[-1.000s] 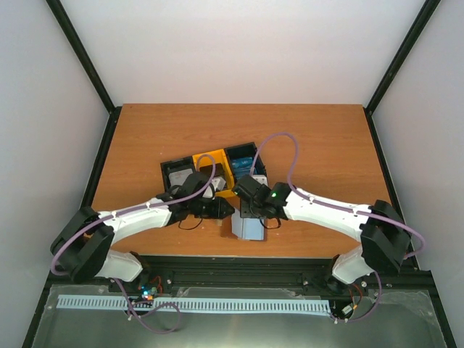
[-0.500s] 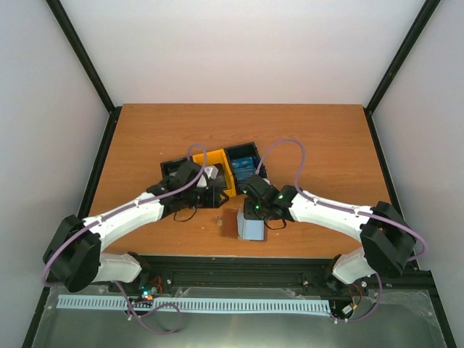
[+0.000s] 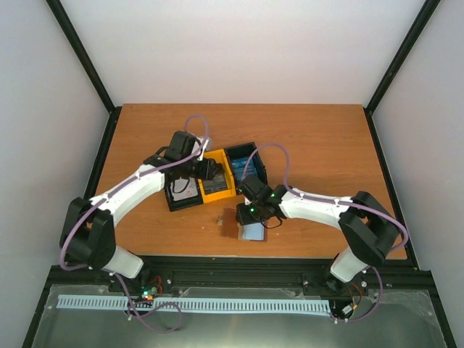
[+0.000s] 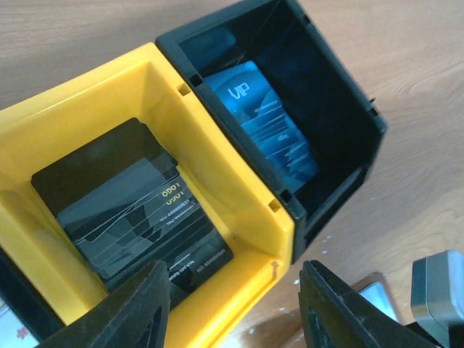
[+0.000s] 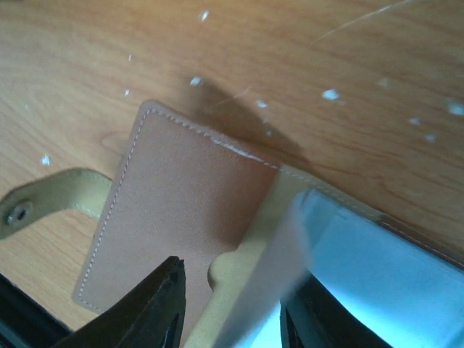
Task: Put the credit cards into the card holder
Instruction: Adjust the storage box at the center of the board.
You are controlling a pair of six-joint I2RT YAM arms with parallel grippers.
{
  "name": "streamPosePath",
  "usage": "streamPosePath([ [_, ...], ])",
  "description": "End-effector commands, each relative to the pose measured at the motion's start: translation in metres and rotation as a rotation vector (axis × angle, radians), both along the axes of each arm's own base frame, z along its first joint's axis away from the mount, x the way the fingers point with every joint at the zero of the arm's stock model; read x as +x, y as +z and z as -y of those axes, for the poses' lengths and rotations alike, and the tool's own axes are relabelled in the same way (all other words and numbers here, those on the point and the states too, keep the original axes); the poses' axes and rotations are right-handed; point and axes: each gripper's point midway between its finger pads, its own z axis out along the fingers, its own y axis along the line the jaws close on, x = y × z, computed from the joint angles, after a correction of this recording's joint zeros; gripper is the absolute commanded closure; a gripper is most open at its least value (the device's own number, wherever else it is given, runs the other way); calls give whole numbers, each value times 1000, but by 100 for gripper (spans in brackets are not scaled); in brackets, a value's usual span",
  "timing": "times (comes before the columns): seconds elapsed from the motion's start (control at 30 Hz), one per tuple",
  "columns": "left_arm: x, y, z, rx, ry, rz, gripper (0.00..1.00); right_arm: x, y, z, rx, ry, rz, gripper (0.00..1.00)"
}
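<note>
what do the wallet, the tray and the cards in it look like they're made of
The card holder looks like tan leather or an imitation: matte grain, a stitched edge, and a strap with a snap. The tray looks like moulded plastic, with smooth, slightly shiny yellow and black walls. The dark cards and blue cards look like thin printed plastic, with a glossy surface that catches the light.

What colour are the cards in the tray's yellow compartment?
The cards are black; the left wrist view shows it best.
</note>
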Motion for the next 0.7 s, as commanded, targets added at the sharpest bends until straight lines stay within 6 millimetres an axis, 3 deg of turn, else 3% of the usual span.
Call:
streamPosePath([
  [0.0, 20, -2, -1, 123, -78, 64, 50, 0, 3, -26, 61, 173, 13, 64],
  [0.17, 34, -6, -7, 189, -48, 76, 50, 1, 9, -39, 103, 247, 35, 60],
  [0.3, 34, -1, -8, 170, -25, 72, 50, -2, 16, -45, 139, 287, 46, 52],
  [0.43, 30, 3, -16, 175, 9, 62, 50, -4, 12, -47, 127, 318, 27, 51],
  [0.67, 19, -12, -70, 140, 162, -47, 60, -4, 27, -60, 191, 388, 57, 43],
])
